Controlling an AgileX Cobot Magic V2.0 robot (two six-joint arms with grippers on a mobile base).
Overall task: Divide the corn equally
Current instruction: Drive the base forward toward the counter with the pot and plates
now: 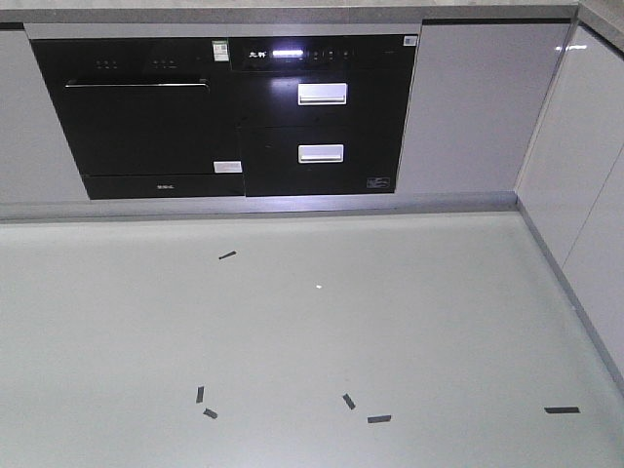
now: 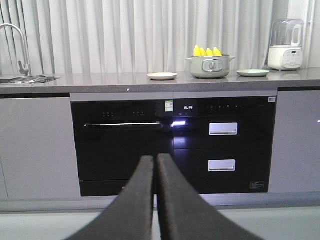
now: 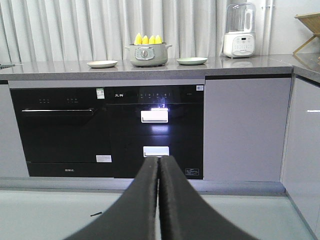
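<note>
The left gripper (image 2: 155, 159) and the right gripper (image 3: 159, 160) are both clenched on nothing. Well ahead and above them, bright yellow corn cobs (image 2: 207, 51) stand tip-up in a grey-green round pot (image 2: 210, 67), between a cream plate (image 2: 162, 76) and a pale green plate (image 2: 252, 73). The cobs look stiff, weighty and knobbly, so I'd grip each one mid-length.

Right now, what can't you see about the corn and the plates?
- Corn: only tips show above the pot rim in both wrist views; the rest is hidden.
- Cream plate and green plate: seen edge-on from the wrist views, so their tops are hidden.
- Front view: the top edge cuts off the countertop, so no corn shows.
</note>
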